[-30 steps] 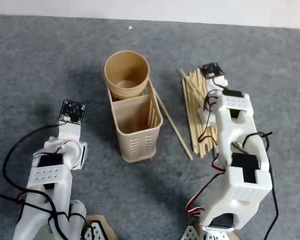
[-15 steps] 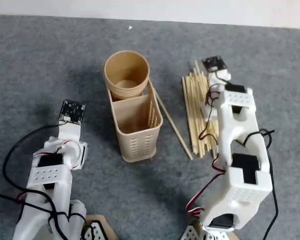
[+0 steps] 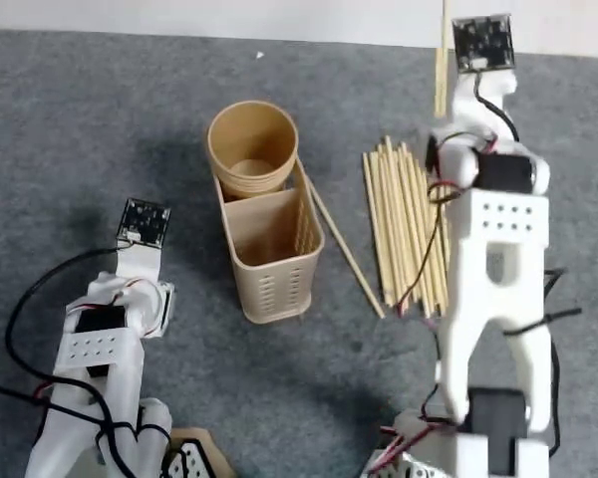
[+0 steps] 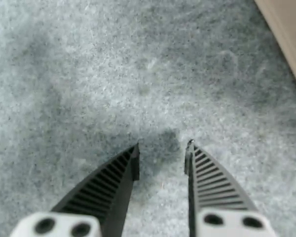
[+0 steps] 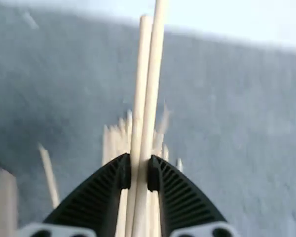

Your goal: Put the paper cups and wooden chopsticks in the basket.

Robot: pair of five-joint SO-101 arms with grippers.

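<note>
1. While both arms sit over the grey carpet (image 3: 90,110), I see my right gripper (image 5: 139,164) pinched tight on the held chopsticks (image 5: 148,84). It's a pair of wooden sticks lying side by side between the fingers and running out well past the tips.
2. From the high view, that pair shows as a pale stick pointing away from me at the far edge of the scene. It sits just beside the right arm's wrist and beyond the far end of the pile.
3. Most of the wooden sticks are in the chopstick pile (image 3: 409,229), which lies flat on the carpet to the right of the basket. The sticks are roughly parallel and fan out a little, and the right arm covers the pile's right edge.
4. One loose chopstick (image 3: 344,244) lies on its own at a slant between the basket and the pile. Its far end is up against the basket's far right corner, but I cannot tell whether it touches.
5. The basket (image 3: 269,294) stands upright mid-table with two compartments. The paper cups (image 3: 252,149) are nested into one stack that stands upright in the far compartment, mouth up.
6. My left gripper (image 4: 162,150) hangs over bare carpet to the left of the basket. Its fingers are parted by a modest gap, with nothing between them.
</note>
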